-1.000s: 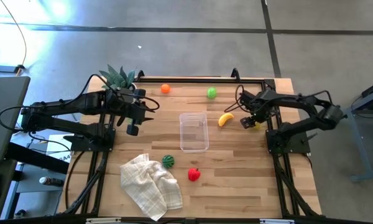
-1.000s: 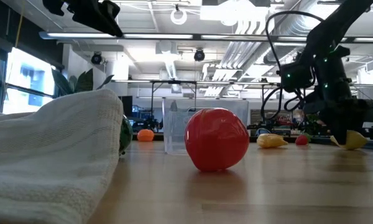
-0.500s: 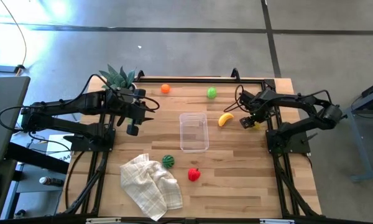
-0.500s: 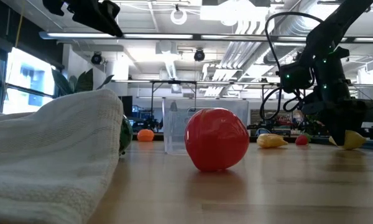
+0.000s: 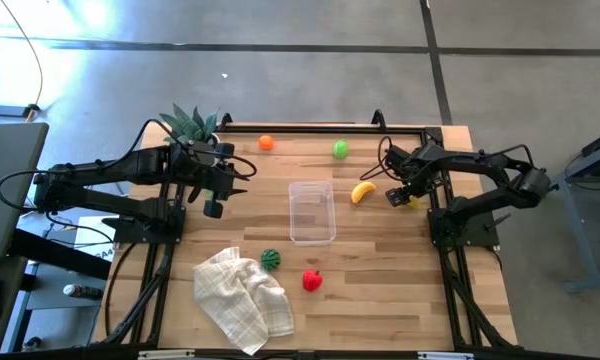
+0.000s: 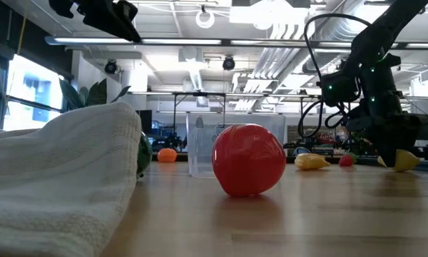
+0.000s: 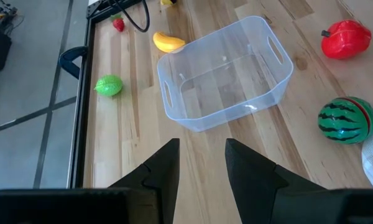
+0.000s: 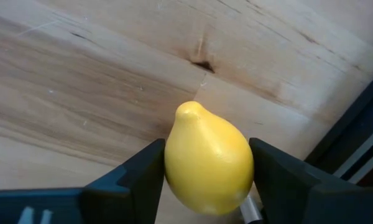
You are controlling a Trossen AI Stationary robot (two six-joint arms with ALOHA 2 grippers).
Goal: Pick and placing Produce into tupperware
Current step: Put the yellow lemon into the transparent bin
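Where pinched: smooth teardrop lemon [image 8: 209,166].

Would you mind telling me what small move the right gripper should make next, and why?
Probably lift: the right gripper appears closed on the yellow lemon, fingers against both its sides, low at the table. The tupperware sits empty, so raising comes before carrying.

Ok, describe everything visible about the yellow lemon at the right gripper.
The yellow lemon is a smooth, glossy, plastic-looking toy, egg-shaped with a small nub at one end. It sits low over the wooden table near its right edge, just beyond the banana. The right gripper has one dark finger against each of its sides. The nub points away from the wrist. Whether it rests on the wood cannot be told.
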